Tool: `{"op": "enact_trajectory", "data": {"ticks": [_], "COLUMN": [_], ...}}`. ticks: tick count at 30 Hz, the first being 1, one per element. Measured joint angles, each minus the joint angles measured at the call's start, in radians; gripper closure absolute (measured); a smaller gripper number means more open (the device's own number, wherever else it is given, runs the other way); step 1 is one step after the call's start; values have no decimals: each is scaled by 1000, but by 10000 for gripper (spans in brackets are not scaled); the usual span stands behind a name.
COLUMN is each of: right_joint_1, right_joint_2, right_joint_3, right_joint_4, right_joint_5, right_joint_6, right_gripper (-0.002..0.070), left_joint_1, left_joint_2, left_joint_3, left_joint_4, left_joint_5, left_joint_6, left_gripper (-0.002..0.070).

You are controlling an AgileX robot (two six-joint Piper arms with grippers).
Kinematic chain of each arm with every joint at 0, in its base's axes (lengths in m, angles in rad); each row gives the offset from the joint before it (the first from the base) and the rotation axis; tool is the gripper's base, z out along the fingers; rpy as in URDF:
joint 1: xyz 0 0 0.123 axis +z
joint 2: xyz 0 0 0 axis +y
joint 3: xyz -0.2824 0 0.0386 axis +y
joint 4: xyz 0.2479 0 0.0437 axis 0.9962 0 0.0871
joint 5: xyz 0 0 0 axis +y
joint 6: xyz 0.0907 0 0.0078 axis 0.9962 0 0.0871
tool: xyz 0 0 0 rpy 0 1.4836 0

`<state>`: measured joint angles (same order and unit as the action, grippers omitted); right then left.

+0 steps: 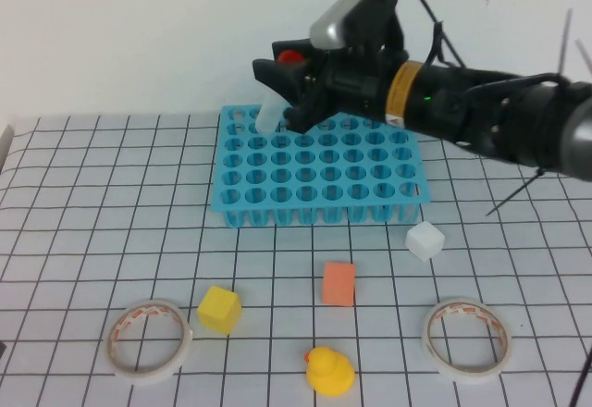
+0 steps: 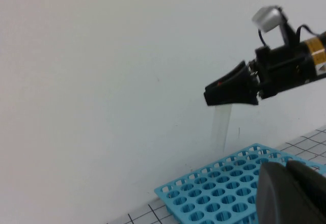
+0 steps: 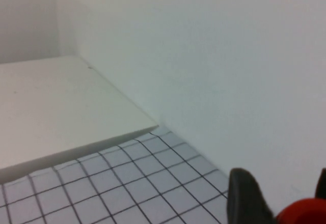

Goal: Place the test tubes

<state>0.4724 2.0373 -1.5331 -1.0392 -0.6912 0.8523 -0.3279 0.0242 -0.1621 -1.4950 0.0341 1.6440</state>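
A: Left pincer [image 2: 291,193]?
B: Shut, empty, outside the high view, facing the rack [image 1: 319,171].
A: Tube [image 1: 268,114]?
B: Hangs cap-up over the rack's far left corner, off the table [image 1: 83,203]. Right pincer [image 1: 277,88] is half-closed around its top.

A sky-blue rack [image 1: 319,176] sits on a white counter [image 1: 83,203] gridded in black. There's a yellow cube [image 1: 219,310], orange block [image 1: 339,283], white cube [image 1: 425,240] and yellow duck [image 1: 329,371]. The tube [image 1: 267,114] is clear and red-capped, the right gripper [image 1: 275,92] black.
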Motion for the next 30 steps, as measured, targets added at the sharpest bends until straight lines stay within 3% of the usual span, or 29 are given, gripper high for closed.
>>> {"op": "enact_trajectory", "data": {"ticks": [5, 15, 20, 30], "right_joint_1": [58, 194, 200, 225], "right_joint_2": [53, 107, 182, 358], "right_joint_3": [-54, -221, -378, -618], "right_joint_4": [172, 762, 819, 822], "right_joint_5": [182, 610, 745, 765], "right_joint_6": [-127, -781, -852, -862], "right_gripper": [411, 411, 411, 411], "left_joint_1": [0, 0, 0, 0], "left_joint_2": [0, 0, 0, 0], "left_joint_3": [0, 0, 0, 0], "left_joint_4": [0, -4, -7, -7], "left_joint_5": [0, 0, 0, 0], "left_joint_6": [2, 2, 2, 2], "left_gripper": [676, 676, 676, 676]}}
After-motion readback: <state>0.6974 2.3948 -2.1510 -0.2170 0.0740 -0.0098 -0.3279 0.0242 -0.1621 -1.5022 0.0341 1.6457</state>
